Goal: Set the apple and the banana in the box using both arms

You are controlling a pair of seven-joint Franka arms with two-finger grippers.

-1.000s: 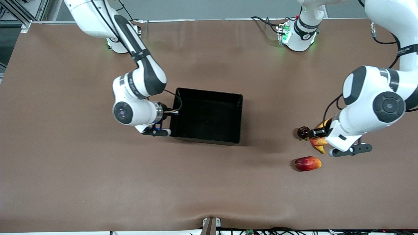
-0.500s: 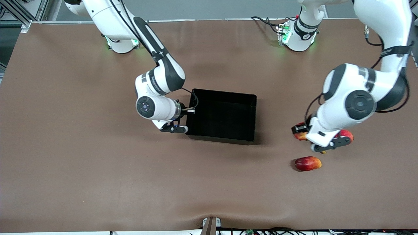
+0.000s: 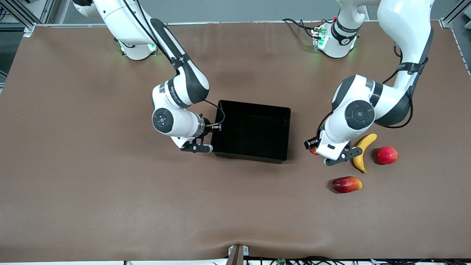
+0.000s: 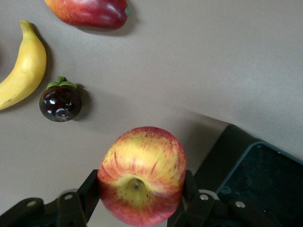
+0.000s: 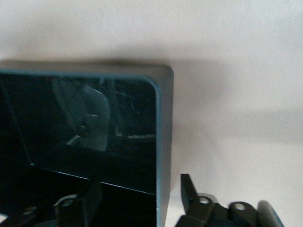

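Front view: banana [image 3: 362, 151] beside mango [image 3: 346, 184].

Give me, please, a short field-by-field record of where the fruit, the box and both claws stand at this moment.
left claw: shut on the apple, in the air between the box and the other fruit
right claw: open, straddling the box wall at the right arm's end
banana: on the table, outside the box
box contents: no fruit visible
other fruit: red mango-like fruit, plain red round fruit, dark mangosteen
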